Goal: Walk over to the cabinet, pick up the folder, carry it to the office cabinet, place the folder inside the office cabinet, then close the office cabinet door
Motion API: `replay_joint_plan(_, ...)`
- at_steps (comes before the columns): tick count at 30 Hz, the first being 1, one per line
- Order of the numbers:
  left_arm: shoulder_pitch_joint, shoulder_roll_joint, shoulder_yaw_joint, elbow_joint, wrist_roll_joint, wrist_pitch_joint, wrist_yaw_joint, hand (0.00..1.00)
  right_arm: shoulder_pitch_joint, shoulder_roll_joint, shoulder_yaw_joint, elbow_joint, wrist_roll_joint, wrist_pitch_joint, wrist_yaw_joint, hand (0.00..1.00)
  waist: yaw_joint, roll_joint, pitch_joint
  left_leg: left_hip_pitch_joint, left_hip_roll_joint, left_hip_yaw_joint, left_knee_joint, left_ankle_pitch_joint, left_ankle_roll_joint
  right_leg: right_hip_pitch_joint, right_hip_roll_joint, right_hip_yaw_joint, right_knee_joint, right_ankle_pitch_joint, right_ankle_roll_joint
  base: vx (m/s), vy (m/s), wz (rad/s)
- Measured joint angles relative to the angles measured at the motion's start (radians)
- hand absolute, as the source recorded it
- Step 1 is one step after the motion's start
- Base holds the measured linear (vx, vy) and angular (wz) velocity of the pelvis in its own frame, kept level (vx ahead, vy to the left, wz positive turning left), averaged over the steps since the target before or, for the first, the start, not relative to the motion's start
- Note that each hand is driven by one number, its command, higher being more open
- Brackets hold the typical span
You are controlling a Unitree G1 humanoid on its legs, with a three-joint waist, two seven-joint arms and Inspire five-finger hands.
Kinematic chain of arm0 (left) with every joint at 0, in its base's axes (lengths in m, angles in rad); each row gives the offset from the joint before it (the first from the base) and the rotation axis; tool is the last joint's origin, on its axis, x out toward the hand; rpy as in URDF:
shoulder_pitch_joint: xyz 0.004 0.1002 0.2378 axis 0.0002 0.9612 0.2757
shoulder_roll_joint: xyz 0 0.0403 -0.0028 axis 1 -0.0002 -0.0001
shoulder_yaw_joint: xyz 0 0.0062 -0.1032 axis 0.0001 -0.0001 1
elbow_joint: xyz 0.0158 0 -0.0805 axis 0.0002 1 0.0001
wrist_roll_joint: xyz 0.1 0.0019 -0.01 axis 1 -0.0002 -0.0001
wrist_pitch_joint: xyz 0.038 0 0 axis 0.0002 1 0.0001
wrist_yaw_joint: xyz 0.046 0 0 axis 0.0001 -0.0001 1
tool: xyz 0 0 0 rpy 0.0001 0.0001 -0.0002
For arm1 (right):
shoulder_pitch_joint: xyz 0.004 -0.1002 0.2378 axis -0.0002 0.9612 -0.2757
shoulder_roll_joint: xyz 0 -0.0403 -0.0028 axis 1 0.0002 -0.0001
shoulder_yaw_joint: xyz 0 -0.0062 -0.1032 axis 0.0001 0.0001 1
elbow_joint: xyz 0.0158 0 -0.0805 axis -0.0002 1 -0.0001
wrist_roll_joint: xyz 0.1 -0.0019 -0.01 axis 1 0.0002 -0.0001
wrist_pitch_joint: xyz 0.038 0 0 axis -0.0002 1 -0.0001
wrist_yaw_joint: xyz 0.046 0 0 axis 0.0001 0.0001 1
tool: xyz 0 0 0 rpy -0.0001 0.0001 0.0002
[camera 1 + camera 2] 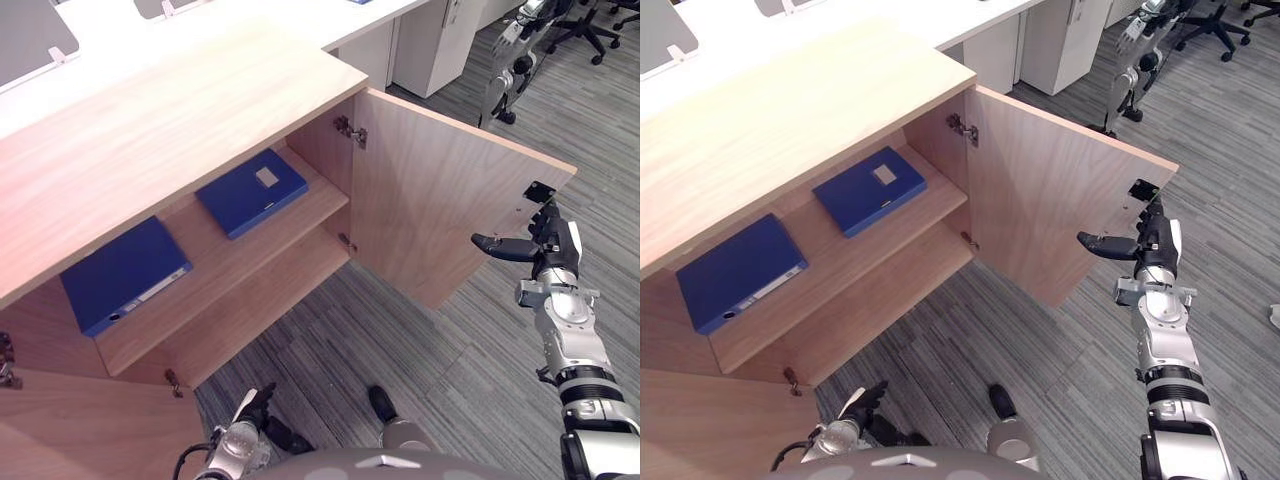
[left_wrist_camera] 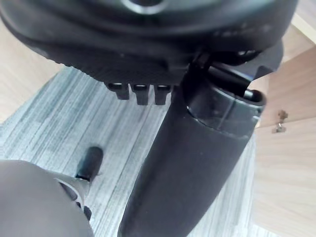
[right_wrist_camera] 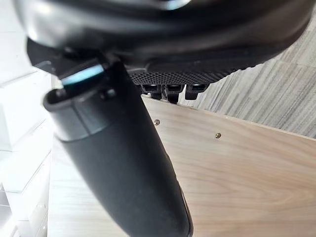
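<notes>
Dark right hand beside woodgrain door

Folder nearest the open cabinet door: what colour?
The flat folder is dark blue; best in left eye view.

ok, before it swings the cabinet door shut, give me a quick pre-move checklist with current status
1. Folders inside: right folder and left folder, both blue, lie flat on the shelf. ok.
2. Nothing past the shelf front: the left folder's near corner lies close to the edge. cannot tell.
3. Right hand empty, fingers open, by the outer edge of the right door. ok.
4. Right hand touching that door: cannot tell.
5. Left hand empty, low, away from the shelf. ok.
6. Left door stands open as well. not ok.
</notes>
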Motion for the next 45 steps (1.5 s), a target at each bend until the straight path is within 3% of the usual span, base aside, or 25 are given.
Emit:
replay_joint_plan(8,0.003,-0.002,0.041,0.000,0.009,0.002,0.004,1.00,0.128,0.167,-0.061,-0.216,0.010,0.001,-0.032,1.00,0.003,-0.005,0.001,0.000,0.007,-0.036,0.000,0.003,-0.003,0.012,0.008,-0.009,-0.022,0.017,-0.006,0.01,-0.002,-0.01)
replay_joint_plan(13,-0.006,-0.002,0.042,-0.001,0.020,0.010,0.020,1.00,0.271,0.303,-0.052,-0.387,0.062,-0.002,-0.016,1.00,-0.001,-0.027,-0.010,0.008,0.021,-0.021,0.000,0.002,-0.009,0.010,0.024,0.007,-0.017,0.022,-0.011,0.04,-0.001,-0.11)
replay_joint_plan(21,-0.018,-0.042,0.041,-0.002,0.036,0.010,0.024,1.00,0.532,0.459,0.102,-0.632,0.124,-0.016,0.073,1.00,-0.009,-0.047,-0.020,0.034,0.035,0.036,-0.002,-0.007,-0.028,0.008,0.043,0.068,-0.005,0.032,-0.009,0.02,-0.008,-0.22)
replay_joint_plan(33,0.022,-0.029,0.039,-0.001,0.039,0.012,0.038,1.00,0.736,0.474,0.340,-0.719,0.194,-0.024,0.171,1.00,-0.006,-0.112,-0.037,0.053,0.032,0.053,-0.006,-0.006,-0.032,0.009,0.046,0.088,0.021,0.025,-0.002,0.04,-0.010,-0.05)
replay_joint_plan(40,0.039,-0.019,0.039,-0.004,0.060,0.011,0.042,1.00,0.747,0.431,0.442,-0.714,0.148,-0.023,0.183,1.00,0.000,-0.125,-0.042,0.053,0.025,0.015,-0.007,0.002,-0.025,0.010,0.036,0.054,0.057,0.000,0.004,0.05,-0.008,0.16)
replay_joint_plan(45,0.043,-0.015,0.039,-0.026,0.073,0.011,0.058,1.00,0.712,0.420,0.522,-0.690,0.098,-0.020,0.188,1.00,0.047,-0.142,-0.053,0.031,0.020,-0.046,-0.008,0.018,-0.015,0.010,0.020,-0.007,0.072,-0.018,-0.005,0.04,0.002,0.34)
